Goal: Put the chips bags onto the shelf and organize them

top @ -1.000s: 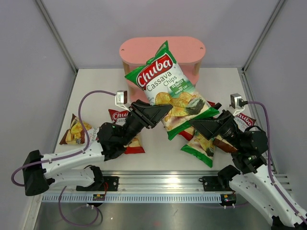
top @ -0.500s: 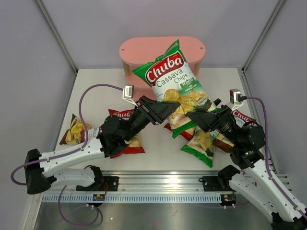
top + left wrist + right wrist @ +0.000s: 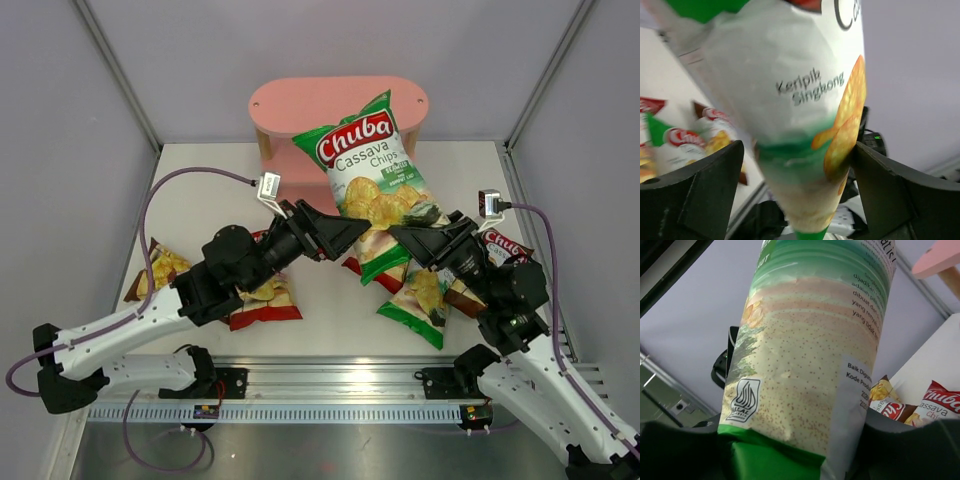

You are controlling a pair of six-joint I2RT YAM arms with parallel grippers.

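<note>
Bright even light; left wrist close-up blurred.

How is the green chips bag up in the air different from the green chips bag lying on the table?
The raised green bag is up in the air, its bottom end in the right gripper; the flat green bag lies on the table. The raised green bag shows most of its front; the flat green bag is partly hidden under the right arm. Both are green with chip pictures.

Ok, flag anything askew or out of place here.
The green bag hangs tilted in mid-air by the shelf, held at its lower end by the right fingers. Other bags lie strewn on the table, some overlapping.
</note>
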